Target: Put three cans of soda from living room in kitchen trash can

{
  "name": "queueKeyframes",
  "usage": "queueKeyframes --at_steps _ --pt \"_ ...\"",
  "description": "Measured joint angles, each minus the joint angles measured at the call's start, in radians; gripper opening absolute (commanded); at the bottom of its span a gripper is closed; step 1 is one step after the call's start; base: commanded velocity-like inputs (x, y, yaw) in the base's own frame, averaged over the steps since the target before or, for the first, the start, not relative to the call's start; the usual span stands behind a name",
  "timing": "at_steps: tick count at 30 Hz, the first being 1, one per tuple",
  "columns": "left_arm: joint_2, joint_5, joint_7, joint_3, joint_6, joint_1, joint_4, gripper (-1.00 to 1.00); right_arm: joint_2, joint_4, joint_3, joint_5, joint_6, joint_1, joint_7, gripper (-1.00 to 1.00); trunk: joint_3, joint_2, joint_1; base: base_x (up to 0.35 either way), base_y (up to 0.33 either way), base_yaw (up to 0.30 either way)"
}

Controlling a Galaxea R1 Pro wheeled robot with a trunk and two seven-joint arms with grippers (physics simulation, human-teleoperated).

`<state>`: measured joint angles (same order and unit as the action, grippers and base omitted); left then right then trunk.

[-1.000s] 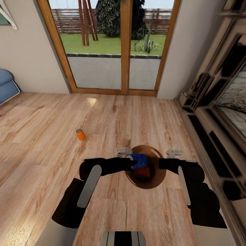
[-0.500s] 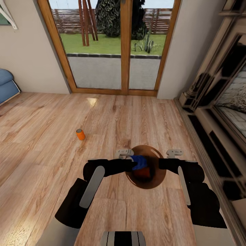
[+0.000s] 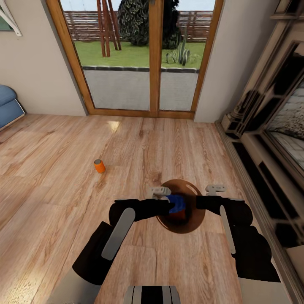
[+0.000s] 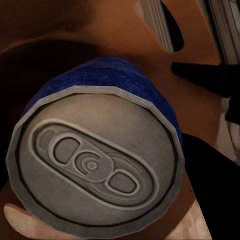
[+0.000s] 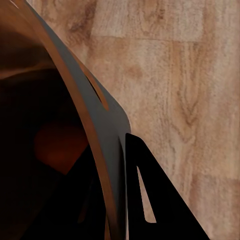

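Left pincer [image 3: 172,206] clamps blue can [image 3: 177,203] over brown bin [image 3: 198,219] holding orange can [image 3: 179,214]; right pincer grips its rim

Even, bright daylight is admitted through the glass doors [image 3: 145,57]; a pale patch is cast on the floor [image 3: 50,169] just before them. Edges are rendered softly blurred; the bin interior [image 5: 30,150] is left dark.

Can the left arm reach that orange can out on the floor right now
Probably not yet. The left gripper is shut on the blue can over the brown bin, and the orange can stands apart on the floor, farther ahead to the left.
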<state>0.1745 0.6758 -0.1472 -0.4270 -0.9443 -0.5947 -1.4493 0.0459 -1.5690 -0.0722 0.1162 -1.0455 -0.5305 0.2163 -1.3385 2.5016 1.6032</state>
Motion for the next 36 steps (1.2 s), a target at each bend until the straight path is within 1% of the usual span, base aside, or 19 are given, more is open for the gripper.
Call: queueKeyframes --at_steps 2,3,9,16,23,29,30,31,32,33,34,36 --pt "0.000 0.006 -0.002 -0.003 0.000 -0.005 0.004 -1.00 0.000 0.000 0.000 0.001 0.000 0.000 0.000 -1.00 0.000 0.000 0.000 0.000 0.000 0.000" --pt "0.000 0.008 -0.003 -0.004 0.001 -0.008 0.008 1.00 0.000 0.000 0.000 0.001 0.000 0.000 0.000 -1.00 0.000 0.000 0.000 0.000 0.000 0.000" --pt "0.000 0.013 -0.005 -0.007 0.026 -0.015 0.032 1.00 0.000 0.000 0.000 0.000 0.000 0.000 0.000 -1.00 0.000 0.000 0.000 0.000 0.000 0.000" --pt "0.000 0.012 -0.005 -0.007 0.030 -0.016 0.038 1.00 0.000 0.000 0.000 0.007 0.001 0.000 -0.001 -1.00 0.000 0.000 0.000 0.000 0.000 0.000" --pt "0.000 0.011 -0.004 -0.008 0.028 -0.016 0.034 1.00 0.000 0.000 0.000 -0.001 0.000 0.000 0.000 -1.00 0.000 0.000 0.000 0.000 0.000 0.000" --pt "0.000 0.016 0.013 -0.009 0.003 -0.015 0.004 1.00 0.000 0.000 0.000 0.001 0.000 0.000 0.000 -1.00 0.000 0.000 0.000 0.000 0.000 0.000" --pt "0.000 0.032 0.019 -0.008 -0.021 -0.014 -0.009 1.00 0.000 0.000 0.000 0.000 0.000 0.000 0.000 -1.00 0.000 0.000 0.000 0.000 0.000 0.000" --pt "0.000 0.039 0.022 -0.007 -0.031 -0.014 -0.014 1.00 0.000 0.000 0.000 -0.001 0.000 0.000 0.000 -1.00 0.000 0.000 0.000 0.000 0.000 0.000" --pt "0.000 0.066 0.042 -0.002 -0.057 -0.014 -0.036 1.00 -0.001 0.000 0.000 -0.001 0.000 0.000 0.000 -1.00 0.000 0.000 0.000 0.000 0.000 0.000" --pt "0.000 0.093 0.074 0.015 -0.075 -0.014 -0.057 1.00 -0.001 0.000 0.000 0.000 0.000 0.000 0.000 -1.00 0.000 0.000 0.000 0.000 0.000 0.000" --pt "-0.018 0.104 0.102 0.035 -0.083 -0.014 -0.066 1.00 -0.001 0.000 0.000 0.001 0.000 0.000 0.000 -1.00 0.000 0.000 0.000 0.000 0.000 0.000" --pt "-0.071 0.122 0.177 0.093 -0.091 -0.014 -0.076 1.00 -0.001 0.000 0.000 0.003 0.000 0.000 0.000 -1.00 0.000 0.000 0.000 0.000 0.000 0.000"
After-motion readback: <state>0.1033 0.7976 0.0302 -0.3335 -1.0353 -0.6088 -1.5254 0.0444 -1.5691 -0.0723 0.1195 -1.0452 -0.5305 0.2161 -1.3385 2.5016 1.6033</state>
